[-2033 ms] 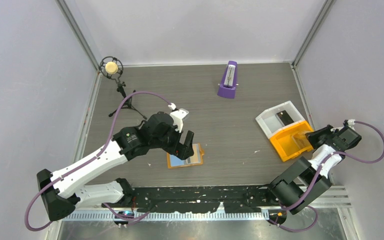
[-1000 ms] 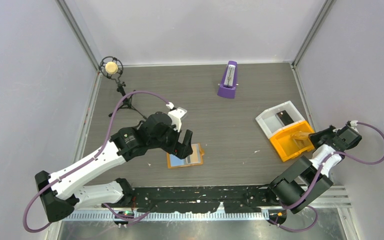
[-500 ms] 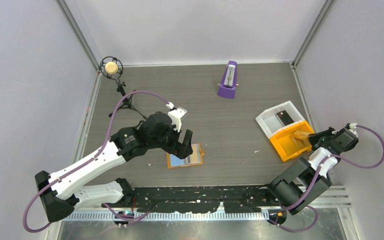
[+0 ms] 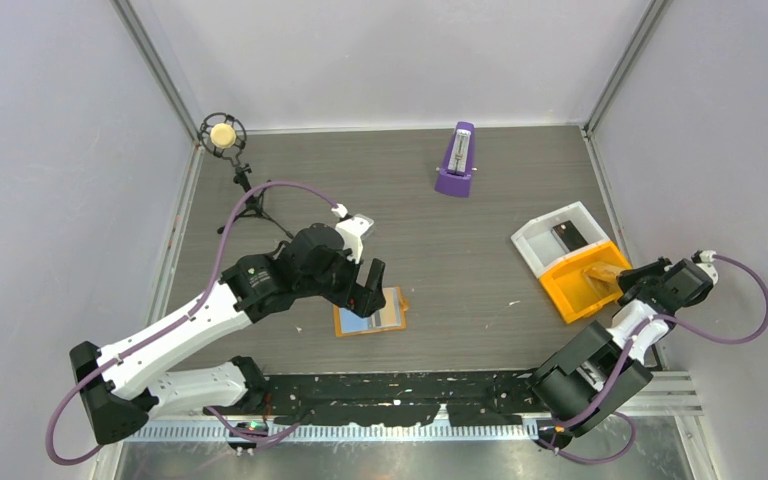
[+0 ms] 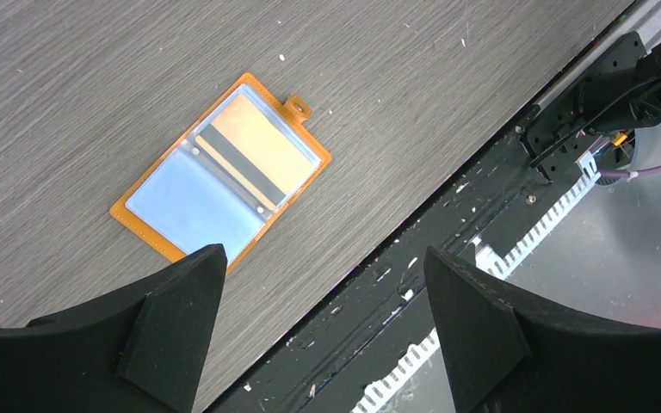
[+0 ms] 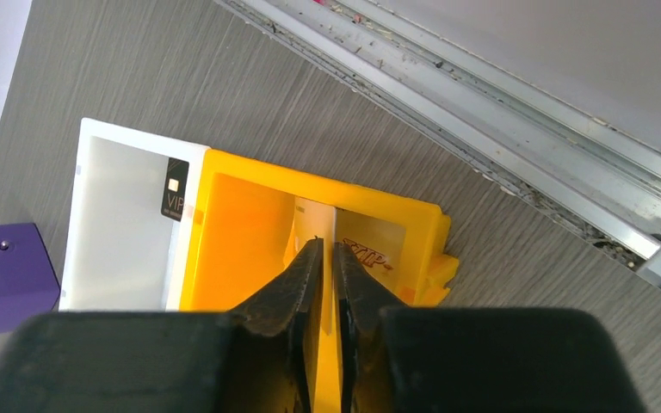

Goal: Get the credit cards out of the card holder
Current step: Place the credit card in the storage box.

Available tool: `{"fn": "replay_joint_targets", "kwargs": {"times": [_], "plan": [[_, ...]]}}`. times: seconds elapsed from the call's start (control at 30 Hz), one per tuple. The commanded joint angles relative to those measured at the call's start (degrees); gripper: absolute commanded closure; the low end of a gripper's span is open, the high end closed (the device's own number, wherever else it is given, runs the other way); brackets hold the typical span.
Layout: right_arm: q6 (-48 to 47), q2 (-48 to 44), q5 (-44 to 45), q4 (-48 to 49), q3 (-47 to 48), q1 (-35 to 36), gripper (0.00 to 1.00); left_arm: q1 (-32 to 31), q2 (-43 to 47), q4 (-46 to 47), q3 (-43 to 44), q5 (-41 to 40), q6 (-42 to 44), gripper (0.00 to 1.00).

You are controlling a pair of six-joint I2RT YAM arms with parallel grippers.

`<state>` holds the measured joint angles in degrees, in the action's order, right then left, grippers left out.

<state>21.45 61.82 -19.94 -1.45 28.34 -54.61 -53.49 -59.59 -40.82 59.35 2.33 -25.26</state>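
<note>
— Anything shifting, seen from above?
— Only on the right. The right gripper [image 4: 624,285] is backing off toward 4 o'clock from where it was two seconds ago. Its tips are now hanging over the 4 o'clock corner of the orange bin [image 4: 564,296]. The left gripper [image 4: 370,292] is sitting where it was a second back, and the card holder [image 4: 372,312] isn't budging.
— Where's that lying?
— Flat and open on the table [image 4: 460,230], toward 6 o'clock from the middle, just beside the left gripper. Its long axis is running 9 to 3, tipped up slightly at the 3 end. The light blue card [image 4: 358,320] is showing in the 9 o'clock half, the grey-striped card [image 4: 390,310] in the other. A black card [image 4: 570,236] is lying in the white bin [image 4: 535,248].
— And from the left wrist?
— The jaws are standing spread wide with nothing in them. The holder is lying beyond the tips at 11 o'clock, long axis 8 to 2, snap tab [image 5: 295,107] pointing to 1.
— Right wrist?
— The fingers are hanging nearly pressed together, a bare slit between them, over a pale card [image 6: 377,251] leaning inside the orange bin. Whether they're nipping it, I can't tell.
</note>
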Motion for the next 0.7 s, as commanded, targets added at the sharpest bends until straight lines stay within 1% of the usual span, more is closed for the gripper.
{"fn": "replay_joint_targets", "kwargs": {"times": [0.0, 0.2, 0.43, 0.5, 0.57, 0.67], "plan": [[0.6, -2.6, 3.5, -1.6, 1.6, -0.3, 0.8, 0.1, 1.1, 1.3, 1.9, -1.4, 0.0, 0.11], [0.8, -4.0, 4.4, -6.7, 5.3, -0.2, 0.75, 0.1, 1.2, 1.3, 1.9, -1.0, 0.0, 0.11], [0.2, -5.9, 5.1, -10.6, 8.1, 0.3, 0.75, 0.1, 1.5, 1.3, 1.6, -1.1, 0.0, 0.11], [0.6, -6.7, 5.1, -11.7, 8.8, 1.6, 0.75, 0.1, 1.5, 1.3, 1.5, -1.6, 0.0, 0.1], [0.7, -7.7, 5.8, -14.0, 10.1, 4.3, 0.75, 0.2, 1.3, 0.8, 1.7, -1.9, 0.1, 0.1], [1.2, -9.1, 7.6, -16.7, 13.1, 12.0, 0.75, 0.3, 0.9, 0.1, 1.8, -4.4, 0.1, 0.1]]}}
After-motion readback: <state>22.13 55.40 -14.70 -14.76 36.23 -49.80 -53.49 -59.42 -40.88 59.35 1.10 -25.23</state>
